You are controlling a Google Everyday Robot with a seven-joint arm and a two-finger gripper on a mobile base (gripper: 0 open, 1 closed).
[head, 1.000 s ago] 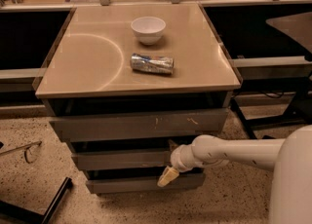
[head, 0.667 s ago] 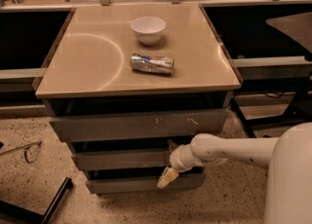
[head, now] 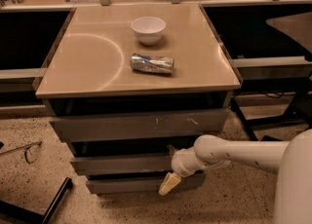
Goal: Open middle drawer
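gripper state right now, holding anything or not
Gripper: open, not holding anything; it sits low against the right end of the middle drawer front.

Gripper (head: 169,183) low at right end of middle drawer (head: 117,163), overlapping bottom front (head: 122,185). Dark gap above middle drawer open. Arm (head: 234,152) blocks right side. Floor (head: 34,174) at left free except black bar (head: 54,200) and thin grey rod.

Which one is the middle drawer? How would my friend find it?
Find the cabinet whose tan top holds a bowl and a can. Of the three grey fronts below, the middle drawer is the plain one under the scratched front and above the shorter bottom front. The robot's gripper hangs just below its right end.
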